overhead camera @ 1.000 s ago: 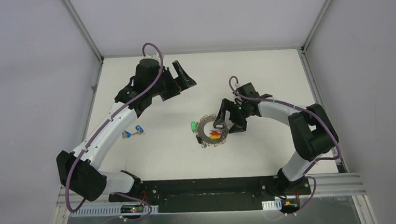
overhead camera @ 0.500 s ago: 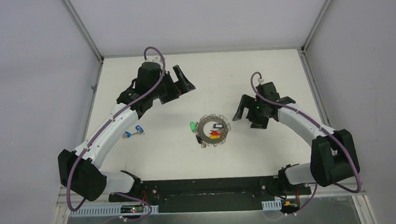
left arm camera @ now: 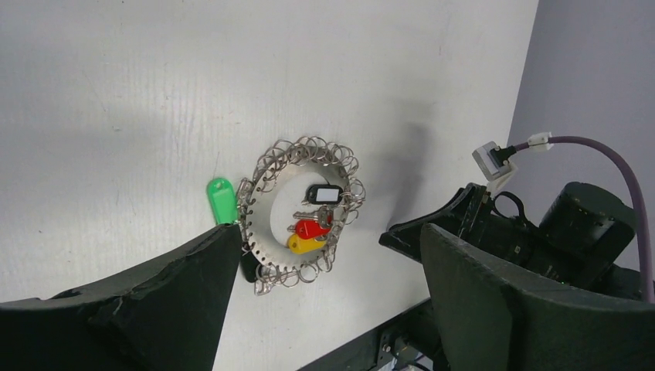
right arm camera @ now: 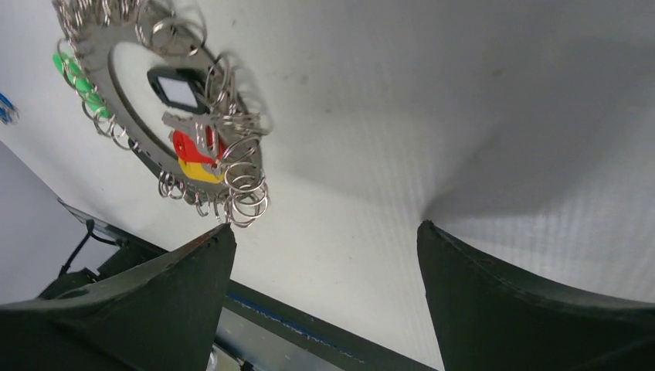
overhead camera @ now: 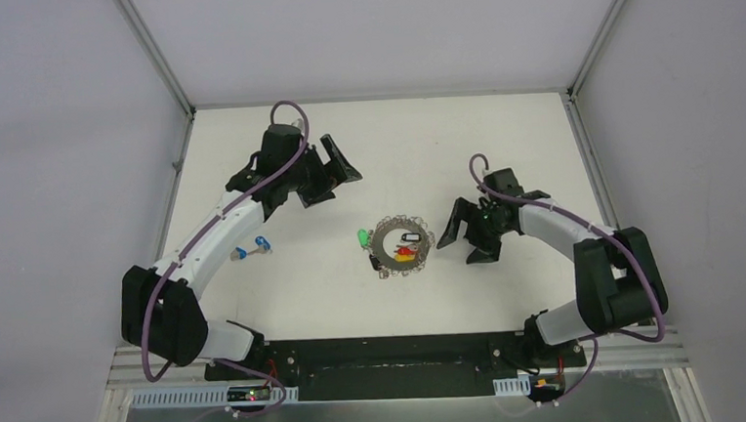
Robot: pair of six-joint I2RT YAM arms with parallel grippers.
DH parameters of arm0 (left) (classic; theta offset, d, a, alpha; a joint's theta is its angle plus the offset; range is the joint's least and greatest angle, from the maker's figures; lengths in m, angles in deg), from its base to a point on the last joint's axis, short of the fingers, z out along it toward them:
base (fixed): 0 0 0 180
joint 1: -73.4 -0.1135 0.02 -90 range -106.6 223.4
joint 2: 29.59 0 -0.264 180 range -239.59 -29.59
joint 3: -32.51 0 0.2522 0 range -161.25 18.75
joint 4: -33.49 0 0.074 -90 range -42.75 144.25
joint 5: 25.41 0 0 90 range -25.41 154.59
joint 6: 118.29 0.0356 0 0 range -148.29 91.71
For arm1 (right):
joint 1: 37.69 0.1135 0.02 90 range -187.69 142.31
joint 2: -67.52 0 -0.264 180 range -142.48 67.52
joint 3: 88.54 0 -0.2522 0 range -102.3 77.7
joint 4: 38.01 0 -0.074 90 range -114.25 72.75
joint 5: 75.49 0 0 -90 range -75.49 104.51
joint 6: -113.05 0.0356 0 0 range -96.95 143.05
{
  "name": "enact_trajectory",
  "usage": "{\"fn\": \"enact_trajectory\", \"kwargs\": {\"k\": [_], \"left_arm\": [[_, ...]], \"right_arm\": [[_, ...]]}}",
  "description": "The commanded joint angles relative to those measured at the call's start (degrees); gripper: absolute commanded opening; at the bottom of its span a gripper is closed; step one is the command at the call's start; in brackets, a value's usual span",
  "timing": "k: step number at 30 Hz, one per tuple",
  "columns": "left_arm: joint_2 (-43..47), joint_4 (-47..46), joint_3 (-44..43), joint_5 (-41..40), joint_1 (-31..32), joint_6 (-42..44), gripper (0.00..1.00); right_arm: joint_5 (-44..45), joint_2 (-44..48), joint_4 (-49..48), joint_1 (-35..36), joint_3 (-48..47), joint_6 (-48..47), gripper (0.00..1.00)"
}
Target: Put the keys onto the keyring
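Note:
The keyring (overhead camera: 387, 232), a flat grey metal ring edged with wire loops, lies flat mid-table. Inside it sit a black-tagged key (overhead camera: 411, 237), a red key (overhead camera: 406, 251) and a yellow key (overhead camera: 402, 257). A green key (overhead camera: 363, 238) lies at its left edge. Two blue keys (overhead camera: 263, 244) lie loose farther left. My left gripper (overhead camera: 340, 179) hovers open, up and to the left of the ring, holding nothing. My right gripper (overhead camera: 457, 245) stands open and empty just right of the ring. The left wrist view shows the keyring (left arm camera: 251, 232) between the left gripper (left arm camera: 328, 230) fingers. The right wrist view shows the keyring (right arm camera: 116, 108) upper left of the right gripper (right arm camera: 326, 226).
Grey walls with aluminium posts close the table at the back and both sides. The black base rail (overhead camera: 388, 352) runs along the near edge. The right arm's elbow (overhead camera: 618, 274) bulges toward the right wall.
My right gripper left its place over the ring, swung out to the right, then came back lower beside the ring's right edge. My left gripper drifted slightly toward the ring.

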Motion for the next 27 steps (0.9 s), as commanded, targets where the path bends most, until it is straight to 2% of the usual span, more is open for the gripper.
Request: {"fn": "enact_trajectory", "kwargs": {"k": [1, 6, 12, 18, 27], "left_arm": [[-2.0, -3.7, -1.1, 4.0, -0.2, -0.9, 0.87], [-3.1, -3.8, -2.3, 5.3, -0.2, -0.7, 0.85], [-2.0, -3.7, -1.9, 3.4, -0.2, -0.7, 0.85], [-1.1, -3.7, -1.8, 2.9, -0.2, -0.8, 0.85], [-0.6, -3.6, -1.7, 2.2, -0.3, -0.9, 0.85]], "right_arm": [[1.4, 0.1, 0.2, 6.0, -2.6, -0.3, 0.86], [5.5, -1.4, 1.0, 15.1, -6.4, 1.7, 0.74], [11.2, -5.0, 3.6, 23.4, -13.4, 1.4, 0.66], [15.5, -8.7, 7.1, 28.4, -20.2, 0.5, 0.61], [14.8, -13.4, 7.2, 32.6, -24.8, 0.6, 0.50]]}}
